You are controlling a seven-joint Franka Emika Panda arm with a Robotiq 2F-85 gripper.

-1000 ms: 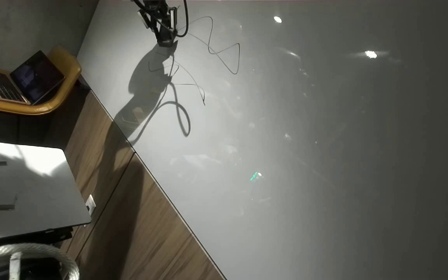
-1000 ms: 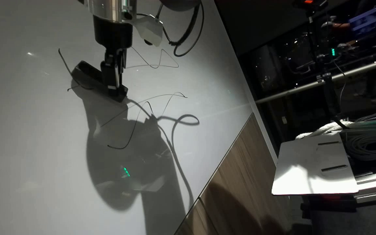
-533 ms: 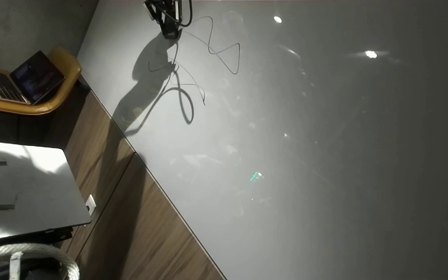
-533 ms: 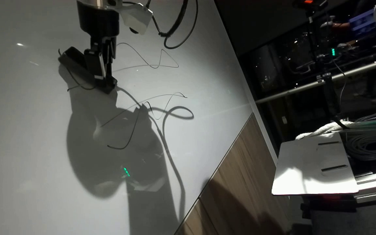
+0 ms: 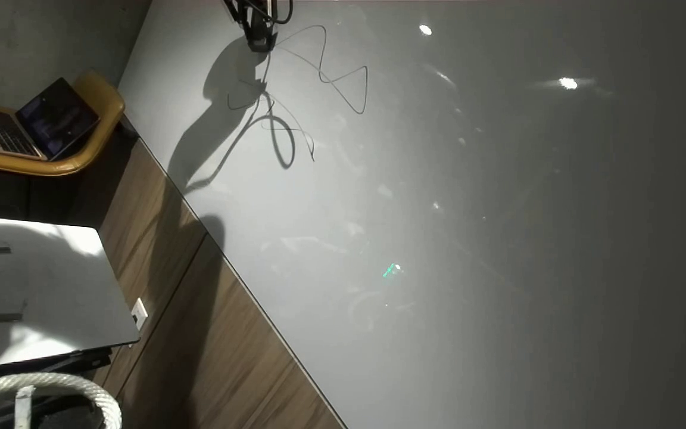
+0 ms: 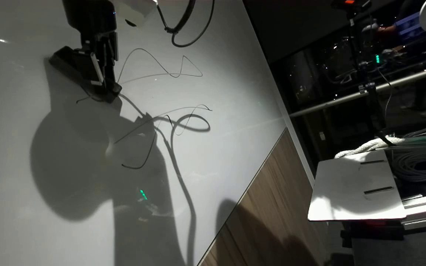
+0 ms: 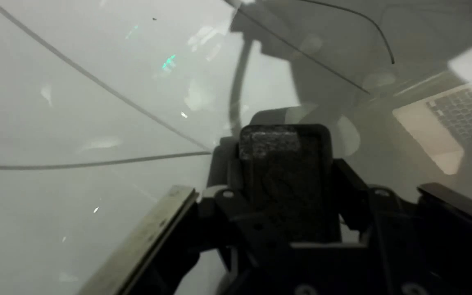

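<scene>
Gripper (image 7: pixel 290 180) shifted, dark block (image 7: pixel 287 159) clamped; more squiggle (image 6: pixel 176 76) showing

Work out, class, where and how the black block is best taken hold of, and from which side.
Likely by its two long sides, coming in square to the white surface, over the broad face that the wrist view shows. The black block is oblong, so its narrower width suits the gripper, which clasps it across that width.

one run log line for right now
jaws: shut on dark block | place: on or near white surface | nearby: dark lines | laptop: open on yellow chair
</scene>
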